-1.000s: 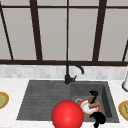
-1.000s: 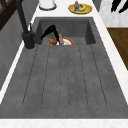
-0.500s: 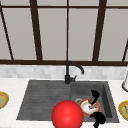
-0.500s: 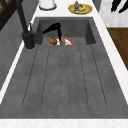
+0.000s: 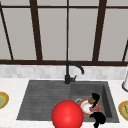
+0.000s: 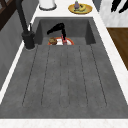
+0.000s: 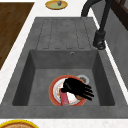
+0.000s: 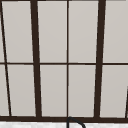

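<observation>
a black robot hand (image 7: 75, 88) is hovering low over a red-rimmed plate (image 7: 55, 86) lying in the sink basin (image 7: 42, 75), its fingers reaching out straight and relaxed toward the drain (image 7: 82, 79), gripping nothing. in the front view the same robot hand (image 5: 95, 98) is showing at the right side of the basin, above the plate (image 5: 86, 107), which is carrying a small brown item (image 5: 91, 100) and a pink piece (image 5: 95, 108). from the left side the robot hand (image 6: 57, 28) is reaching across the plate (image 6: 60, 41), with the brown item (image 6: 52, 40) resting at the plate's near edge. a second dark shape (image 5: 98, 118) is sitting at the front rim of the sink, just right of a large red ball (image 5: 67, 114); whether its fingers are open or closed cannot be told. a black tap (image 5: 70, 72) is standing behind the basin. a yellow dish (image 6: 80, 8) is resting on the worktop (image 6: 105, 37) beyond the sink, beside a white jar (image 6: 47, 4), and another yellow dish (image 5: 3, 99) is lying at the far left.
</observation>
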Tool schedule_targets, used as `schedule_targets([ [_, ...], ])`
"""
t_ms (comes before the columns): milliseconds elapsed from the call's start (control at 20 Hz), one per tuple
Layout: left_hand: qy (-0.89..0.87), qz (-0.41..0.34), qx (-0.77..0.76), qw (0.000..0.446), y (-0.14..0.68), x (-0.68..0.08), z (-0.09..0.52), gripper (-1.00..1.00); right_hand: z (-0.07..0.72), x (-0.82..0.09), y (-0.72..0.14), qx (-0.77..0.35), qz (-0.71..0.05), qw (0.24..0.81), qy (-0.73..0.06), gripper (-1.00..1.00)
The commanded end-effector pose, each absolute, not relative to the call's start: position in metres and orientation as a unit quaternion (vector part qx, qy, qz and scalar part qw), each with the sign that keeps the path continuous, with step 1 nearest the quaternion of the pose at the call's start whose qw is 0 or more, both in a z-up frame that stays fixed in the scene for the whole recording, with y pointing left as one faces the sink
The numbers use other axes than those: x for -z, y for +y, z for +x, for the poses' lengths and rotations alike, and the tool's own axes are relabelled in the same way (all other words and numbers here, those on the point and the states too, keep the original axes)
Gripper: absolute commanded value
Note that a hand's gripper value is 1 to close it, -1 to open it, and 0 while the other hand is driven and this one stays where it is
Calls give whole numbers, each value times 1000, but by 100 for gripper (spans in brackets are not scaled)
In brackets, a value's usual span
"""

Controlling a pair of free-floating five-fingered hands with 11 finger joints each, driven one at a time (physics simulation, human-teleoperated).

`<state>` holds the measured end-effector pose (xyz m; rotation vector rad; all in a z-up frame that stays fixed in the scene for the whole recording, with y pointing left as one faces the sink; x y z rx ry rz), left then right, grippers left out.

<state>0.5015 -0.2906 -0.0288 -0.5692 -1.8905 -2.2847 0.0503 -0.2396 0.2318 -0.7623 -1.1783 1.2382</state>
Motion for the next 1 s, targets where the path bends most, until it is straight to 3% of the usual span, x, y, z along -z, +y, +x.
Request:
schedule_targets([
  [0,-651,-224,720,82,-278,38,516,-100,50,-232,-240,-533,-328,593,-507,0],
  [450,-676,-278,671,123,-272,34,547,-100,50,-232,-240,-533,-328,593,-507,0],
  [950,-673,-247,691,93,-265,100,572,-100,50,-232,-240,-533,-328,593,-507,0],
])
